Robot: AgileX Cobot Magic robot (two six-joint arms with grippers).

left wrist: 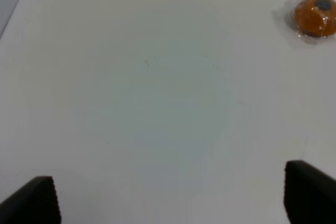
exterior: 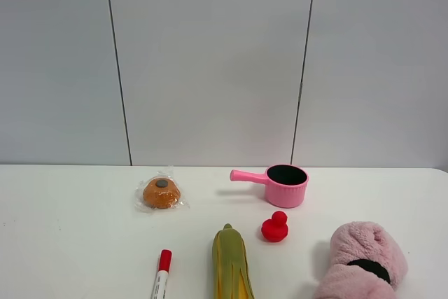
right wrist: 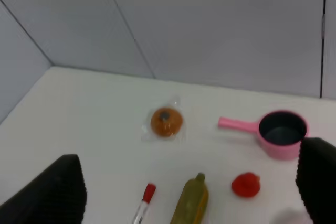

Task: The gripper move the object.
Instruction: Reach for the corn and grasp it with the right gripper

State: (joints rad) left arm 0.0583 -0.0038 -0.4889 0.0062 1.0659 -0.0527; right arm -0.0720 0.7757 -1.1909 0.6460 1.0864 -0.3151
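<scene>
Lowering the right gripper (right wrist: pixel 185 186), jaws wide and empty, squarely over the corn cob (exterior: pixel 232 265), seven o'clock from the pink pan (exterior: pixel 287 185), seems best

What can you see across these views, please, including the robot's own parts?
corn cob: one, yellow with olive-green husk, near edge, centre
marker: one, white with red cap, left of the corn cob
wrapped bun: one, orange-brown in clear wrap, mid-table, left
pan: one, pink, dark inside, handle pointing left, behind the corn cob
small toy: one, red, between pan and corn cob
fluffy item: one, pink, near edge, right
table: one, white
wall: grey panels, behind the table
left gripper: one, black, open over bare table
right gripper: one, black, open, holding nothing
</scene>
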